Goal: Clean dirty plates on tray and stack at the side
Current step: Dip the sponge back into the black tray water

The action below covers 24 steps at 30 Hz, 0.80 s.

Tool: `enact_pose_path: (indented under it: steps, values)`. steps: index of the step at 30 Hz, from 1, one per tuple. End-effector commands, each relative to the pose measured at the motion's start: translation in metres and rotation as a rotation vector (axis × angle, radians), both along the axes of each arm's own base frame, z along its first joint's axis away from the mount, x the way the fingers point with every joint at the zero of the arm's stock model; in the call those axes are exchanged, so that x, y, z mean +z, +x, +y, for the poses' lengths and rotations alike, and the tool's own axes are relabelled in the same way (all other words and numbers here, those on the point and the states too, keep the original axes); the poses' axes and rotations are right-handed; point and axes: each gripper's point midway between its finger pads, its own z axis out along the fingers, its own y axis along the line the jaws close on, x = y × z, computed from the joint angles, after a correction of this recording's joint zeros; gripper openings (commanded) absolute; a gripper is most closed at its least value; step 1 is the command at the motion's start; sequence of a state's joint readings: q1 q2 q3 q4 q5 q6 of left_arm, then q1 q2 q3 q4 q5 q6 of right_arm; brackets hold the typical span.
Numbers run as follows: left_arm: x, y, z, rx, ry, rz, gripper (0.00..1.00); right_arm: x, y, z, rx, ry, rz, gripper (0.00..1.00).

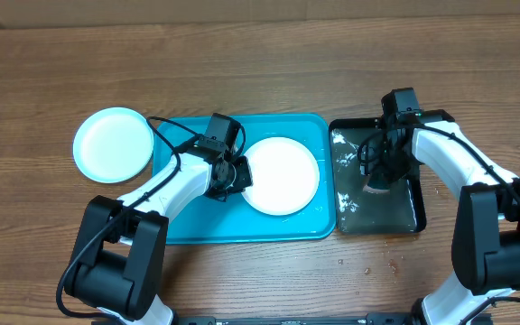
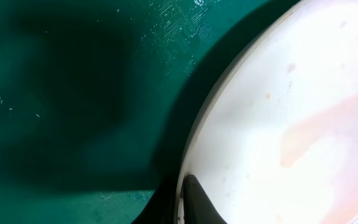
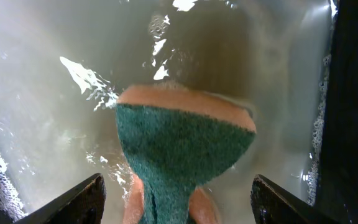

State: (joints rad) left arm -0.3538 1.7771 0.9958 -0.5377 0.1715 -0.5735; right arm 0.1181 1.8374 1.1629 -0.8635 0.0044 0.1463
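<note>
The white plate (image 1: 283,176) lies mid-frame on the turquoise tray (image 1: 188,226), its rim pinched by the closed left pincer (image 1: 239,178), while a light blue plate (image 1: 111,144) sits clean-looking on the table (image 1: 260,54) at the left — so I judge one plate done and this one yet to be wiped. Only the left wrist view shows the faint orange smear (image 2: 316,130) on the white plate; only the right wrist view shows the right pincer (image 3: 178,190) spread open either side of the sponge (image 3: 179,149) in the black tray (image 1: 355,217) of water.

Robot lab setup, wood-grain table (image 1: 260,63)
</note>
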Motion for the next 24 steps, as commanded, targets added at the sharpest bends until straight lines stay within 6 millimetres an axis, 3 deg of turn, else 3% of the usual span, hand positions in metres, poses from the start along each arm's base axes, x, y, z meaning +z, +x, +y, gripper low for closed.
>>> enact_pose_path:
  steps: [1, 4, 5, 6, 9, 10, 11, 12, 15, 19, 24]
  values:
    - [-0.005, -0.002, 0.001, -0.015, 0.025, 0.008, 0.08, -0.004, -0.003, -0.002, -0.015, -0.007, -0.007, 0.76]
    - [-0.005, -0.002, 0.001, -0.015, 0.025, 0.007, 0.08, -0.011, -0.004, -0.002, -0.032, -0.004, -0.021, 0.73]
    - [-0.005, -0.002, 0.001, -0.015, 0.025, 0.007, 0.08, -0.012, -0.004, -0.002, -0.039, -0.002, -0.024, 0.53]
    - [-0.005, -0.002, 0.001, -0.015, 0.025, 0.007, 0.08, -0.012, -0.003, -0.002, -0.040, -0.002, -0.027, 0.04]
    - [-0.005, -0.002, 0.001, -0.015, 0.025, 0.007, 0.08, -0.008, 0.001, 0.004, -0.036, 0.029, -0.033, 0.04]
    - [-0.005, -0.002, 0.001, -0.015, 0.025, 0.007, 0.08, -0.003, 0.002, 0.009, -0.033, 0.054, -0.030, 0.15]
    - [-0.005, -0.002, 0.001, -0.015, 0.025, 0.007, 0.08, 0.001, 0.003, 0.012, -0.032, 0.076, -0.025, 0.50]
    - [-0.005, -0.002, 0.001, -0.015, 0.025, 0.007, 0.08, 0.006, 0.004, 0.016, -0.031, 0.095, -0.018, 0.63]
    - [-0.005, -0.002, 0.001, -0.015, 0.025, 0.007, 0.08, 0.015, -0.001, 0.017, -0.031, 0.101, 0.022, 0.64]
    - [-0.005, -0.002, 0.001, -0.015, 0.025, 0.007, 0.09, 0.013, -0.022, 0.015, -0.035, 0.089, 0.106, 0.53]
    - [-0.005, -0.002, 0.001, -0.015, 0.025, 0.007, 0.09, 0.000, -0.040, 0.012, -0.038, 0.078, 0.155, 0.57]
